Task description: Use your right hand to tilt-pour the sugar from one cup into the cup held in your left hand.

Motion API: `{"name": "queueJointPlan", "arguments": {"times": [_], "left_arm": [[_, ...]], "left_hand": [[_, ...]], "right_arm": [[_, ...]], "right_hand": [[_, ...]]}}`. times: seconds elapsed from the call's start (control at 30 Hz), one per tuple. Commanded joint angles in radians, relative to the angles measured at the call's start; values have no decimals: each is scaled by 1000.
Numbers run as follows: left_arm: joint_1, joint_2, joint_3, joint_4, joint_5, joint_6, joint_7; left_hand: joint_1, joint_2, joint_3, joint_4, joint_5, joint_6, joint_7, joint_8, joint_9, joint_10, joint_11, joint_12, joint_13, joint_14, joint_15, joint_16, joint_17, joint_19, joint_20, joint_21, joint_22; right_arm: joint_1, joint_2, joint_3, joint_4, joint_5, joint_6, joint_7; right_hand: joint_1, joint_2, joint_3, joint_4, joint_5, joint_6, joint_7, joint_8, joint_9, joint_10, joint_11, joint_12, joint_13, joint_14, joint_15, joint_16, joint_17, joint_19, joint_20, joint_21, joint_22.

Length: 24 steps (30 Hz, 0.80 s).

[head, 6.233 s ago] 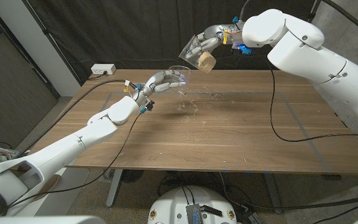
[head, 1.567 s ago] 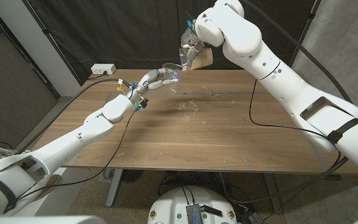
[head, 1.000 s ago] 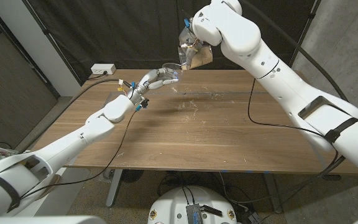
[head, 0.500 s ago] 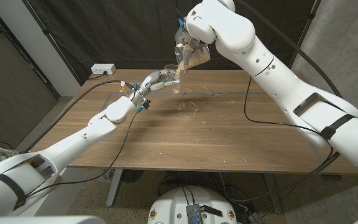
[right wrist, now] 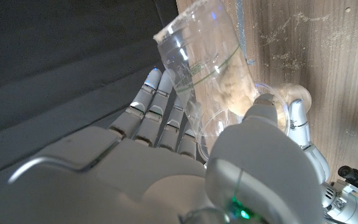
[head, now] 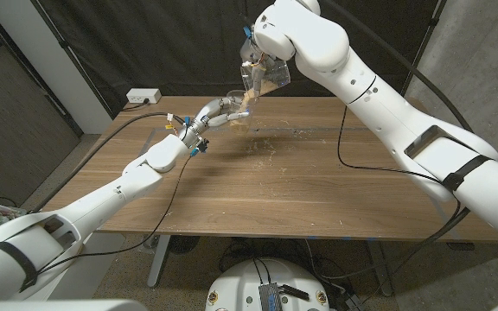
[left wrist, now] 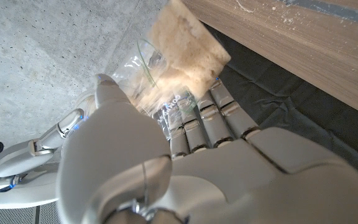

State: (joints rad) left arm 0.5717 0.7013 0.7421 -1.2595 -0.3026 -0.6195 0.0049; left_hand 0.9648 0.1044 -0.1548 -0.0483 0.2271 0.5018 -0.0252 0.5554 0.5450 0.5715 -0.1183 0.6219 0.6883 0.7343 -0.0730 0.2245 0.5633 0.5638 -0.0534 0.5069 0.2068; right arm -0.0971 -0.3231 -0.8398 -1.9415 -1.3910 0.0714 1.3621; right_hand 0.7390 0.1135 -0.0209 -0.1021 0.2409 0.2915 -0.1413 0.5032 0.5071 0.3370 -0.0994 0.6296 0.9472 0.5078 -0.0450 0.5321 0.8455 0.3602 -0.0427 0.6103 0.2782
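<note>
Head view: my right hand (head: 258,62) grips a clear plastic cup holding pale brown sugar (head: 266,79), raised above the far edge of the brown wooden table (head: 318,190) & tilted mouth-down toward the robot's left. Its rim sits just above a second clear plastic cup (head: 237,96), which my left hand (head: 217,112) holds w/ fingers wrapped round it, mouth up, over the far-left part of the table. Sugar is at the lip of the tilted cup, w/ a pale streak between the two rims. Scattered pale grains (head: 262,149) lie on the tabletop near the cups.

Left wrist view: fingers of my left hand (left wrist: 204,118) curl round the receiving cup (left wrist: 166,102); the tilted cup's sugar mass (left wrist: 182,46) shows right at its mouth, blurred. My right hand (left wrist: 36,155) shows beside it.

Right wrist view: my right hand (right wrist: 185,162) clasps the tilted cup (right wrist: 201,56), sugar (right wrist: 235,87) packed toward its lower end, touching or just over the rim of the lower cup (right wrist: 278,99); cannot tell which.

White power strip (head: 143,97) lies at the table's far-left corner. Black cables (head: 379,164) trail across the table.
</note>
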Motion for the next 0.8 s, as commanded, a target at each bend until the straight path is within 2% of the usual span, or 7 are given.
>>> {"name": "queueJointPlan", "arguments": {"times": [0.03,0.43,0.6,0.8], "left_arm": [[-2,-3,0,15,-2,-11,-3],[-7,-14,3,32,-6,-22,-8],[-8,-25,3,51,-13,-31,-11],[-10,-33,2,69,-14,-51,-13]], "left_hand": [[11,11,-7,4,-3,10,-2,8,1,10,-9,7,6,8,-81,-6,6,0,-30,7,2],[11,9,-11,5,-4,11,0,11,3,11,-8,11,13,9,-83,-6,7,1,-32,9,2],[11,9,-12,5,-4,10,0,11,3,10,-9,13,16,9,-84,-7,7,1,-31,9,1],[12,9,-13,5,-4,11,0,11,1,12,-11,14,17,10,-85,-7,7,1,-32,10,1]], "right_arm": [[7,2,-7,9,-5,10,-12],[4,-4,0,12,-9,4,-22],[-9,-10,29,-6,-15,-32,-28],[-31,6,95,-38,2,-122,-32]], "right_hand": [[-1,8,1,-5,5,58,-46,2,4,7,-2,3,5,12,-185,-3,6,7,-52,5,0],[-2,8,1,-5,6,64,-45,3,4,12,-2,3,5,15,-185,-4,10,7,-53,7,-2],[-1,8,1,-5,6,67,-44,3,4,13,-3,3,6,16,-185,-5,13,7,-54,7,-2],[-1,7,1,-6,7,75,-44,4,4,13,-4,3,8,16,-185,-6,16,7,-53,8,-3]]}}
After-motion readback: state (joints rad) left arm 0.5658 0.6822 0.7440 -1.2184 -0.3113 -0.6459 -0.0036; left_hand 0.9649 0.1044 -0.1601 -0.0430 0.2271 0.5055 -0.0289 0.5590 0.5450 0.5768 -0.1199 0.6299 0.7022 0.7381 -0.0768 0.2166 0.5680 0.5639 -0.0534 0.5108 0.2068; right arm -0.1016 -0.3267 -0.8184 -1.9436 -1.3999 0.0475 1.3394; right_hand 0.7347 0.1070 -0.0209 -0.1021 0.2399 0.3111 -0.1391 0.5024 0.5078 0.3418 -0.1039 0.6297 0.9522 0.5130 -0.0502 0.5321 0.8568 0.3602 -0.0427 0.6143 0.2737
